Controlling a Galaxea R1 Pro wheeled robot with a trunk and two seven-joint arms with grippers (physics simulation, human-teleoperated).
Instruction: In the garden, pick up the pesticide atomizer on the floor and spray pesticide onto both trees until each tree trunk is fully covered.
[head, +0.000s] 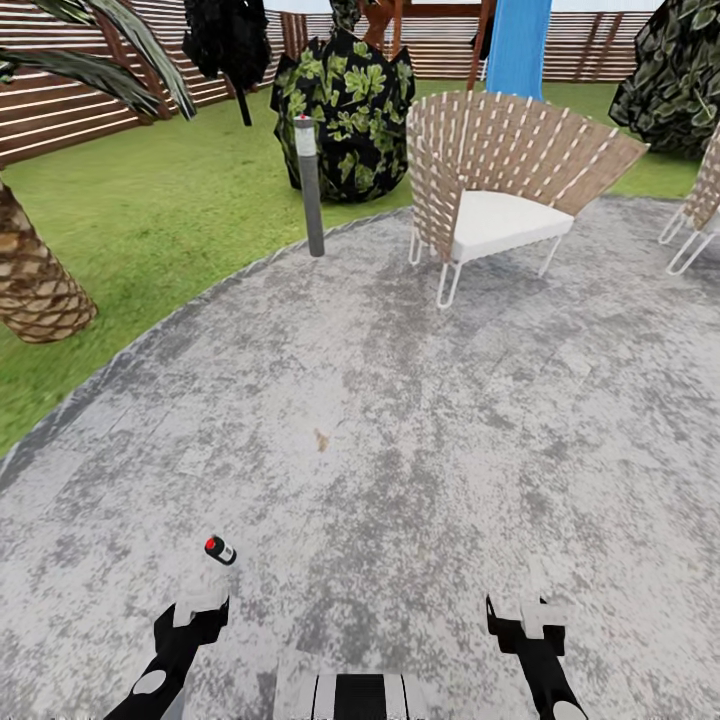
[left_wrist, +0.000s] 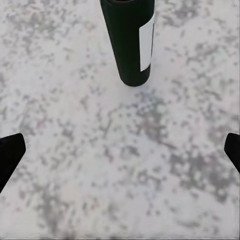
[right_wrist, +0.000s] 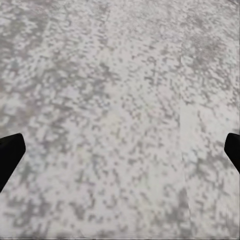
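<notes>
The pesticide atomizer (head: 218, 551) is a small dark bottle with a red tip and a white label, on the grey paving just beyond my left gripper (head: 200, 605). In the left wrist view it appears as a dark cylinder with a white label (left_wrist: 132, 42), ahead of the fingers and not between them. The left gripper (left_wrist: 120, 155) is open, its fingers far apart over bare paving. My right gripper (head: 530, 615) hangs low at the right, also open (right_wrist: 120, 155), with mottled stone under it. The two grey-tan tree trunks are out of view.
A round grey paved patio (head: 420, 400) borders green lawn (head: 160, 200) on the left. A scaly palm trunk (head: 35, 275) stands at the left, with a grey bollard lamp (head: 311, 185), a leafy bush (head: 345, 110) and a woven chair (head: 500, 175) ahead. The slatted fence (head: 60, 110) runs behind.
</notes>
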